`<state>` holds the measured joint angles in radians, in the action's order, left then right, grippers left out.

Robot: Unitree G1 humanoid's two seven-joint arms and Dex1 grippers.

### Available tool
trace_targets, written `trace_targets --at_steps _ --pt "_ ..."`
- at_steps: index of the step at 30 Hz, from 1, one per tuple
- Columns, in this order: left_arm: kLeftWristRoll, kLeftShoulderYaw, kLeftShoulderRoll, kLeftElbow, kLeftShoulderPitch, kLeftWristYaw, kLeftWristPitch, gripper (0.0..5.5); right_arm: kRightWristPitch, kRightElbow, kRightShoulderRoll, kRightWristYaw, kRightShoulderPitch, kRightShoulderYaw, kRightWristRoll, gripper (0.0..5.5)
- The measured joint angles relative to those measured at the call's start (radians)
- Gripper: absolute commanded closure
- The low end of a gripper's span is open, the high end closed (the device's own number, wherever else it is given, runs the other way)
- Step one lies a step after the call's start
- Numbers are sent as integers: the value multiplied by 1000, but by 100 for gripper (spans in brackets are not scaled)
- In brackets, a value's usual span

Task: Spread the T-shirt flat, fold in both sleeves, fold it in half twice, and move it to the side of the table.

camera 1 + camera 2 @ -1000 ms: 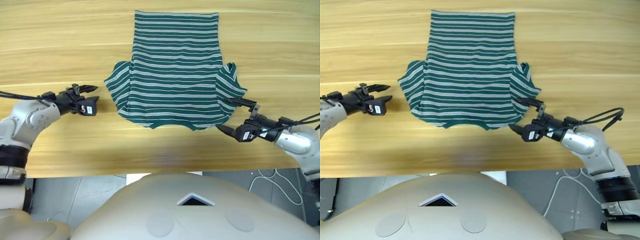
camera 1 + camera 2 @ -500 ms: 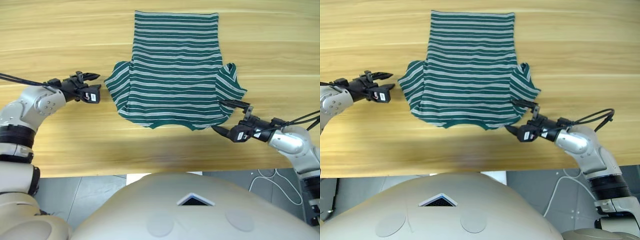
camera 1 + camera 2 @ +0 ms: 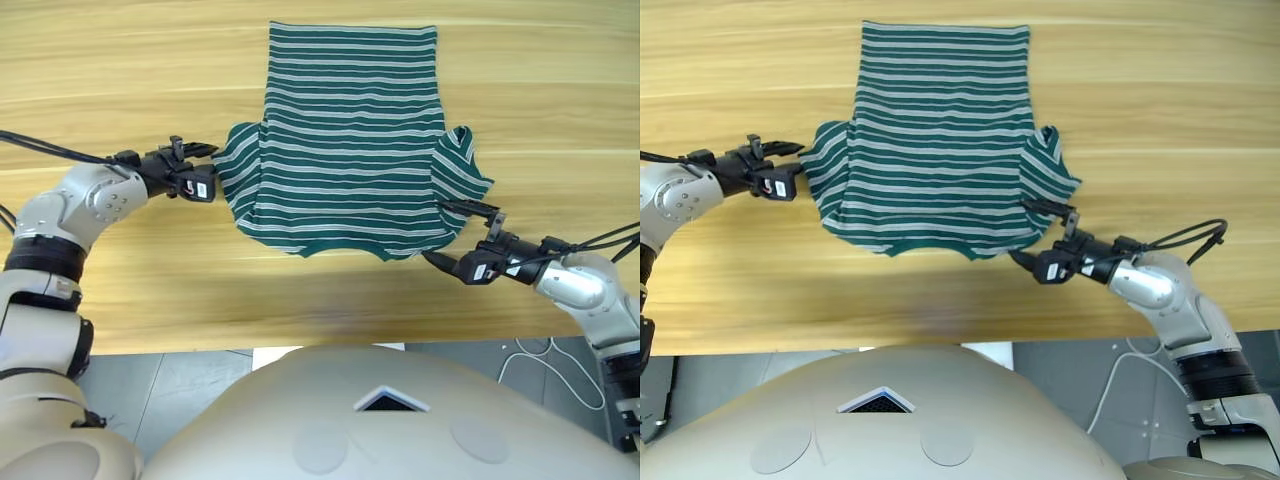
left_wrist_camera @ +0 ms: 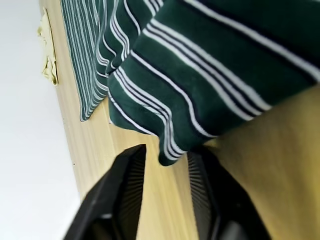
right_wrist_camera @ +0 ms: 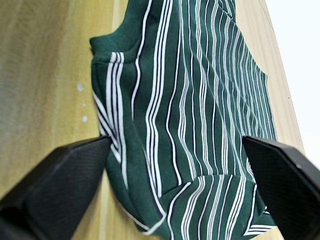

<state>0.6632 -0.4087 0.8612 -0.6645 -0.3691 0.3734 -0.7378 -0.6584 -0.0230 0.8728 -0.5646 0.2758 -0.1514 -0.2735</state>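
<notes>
Wood table [image 3: 120, 60] holds the T-shirt [image 3: 350, 130], mostly flat. Left gripper [image 3: 208, 168] & right gripper [image 3: 436, 230] are open at its sides; folds + move not done yet.

The left gripper [image 3: 209, 171] advanced until the left sleeve [image 3: 233, 166] of the T-shirt [image 3: 350, 130] lay between its parted jaws. The right gripper [image 3: 436, 231] crept slightly nearer the shirt corner ahead of it.

The T-shirt [image 3: 350, 140] is dark green with thin white stripes; the table [image 3: 100, 80] is light wood-grain.
</notes>
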Motion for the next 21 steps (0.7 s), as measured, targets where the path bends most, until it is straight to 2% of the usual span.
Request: trace_targets --at_steps 6,16,21 --pt "0 -14 -1 -15 -3 -7 1 547 0 0 0 0 -1 0 0 62" --pt "16 -18 -3 -19 -2 -60 1 547 -1 0 0 0 -1 0 1 62" --pt "-32 -5 -22 57 42 -65 -24 547 -2 -1 0 0 0 -3 3 62"
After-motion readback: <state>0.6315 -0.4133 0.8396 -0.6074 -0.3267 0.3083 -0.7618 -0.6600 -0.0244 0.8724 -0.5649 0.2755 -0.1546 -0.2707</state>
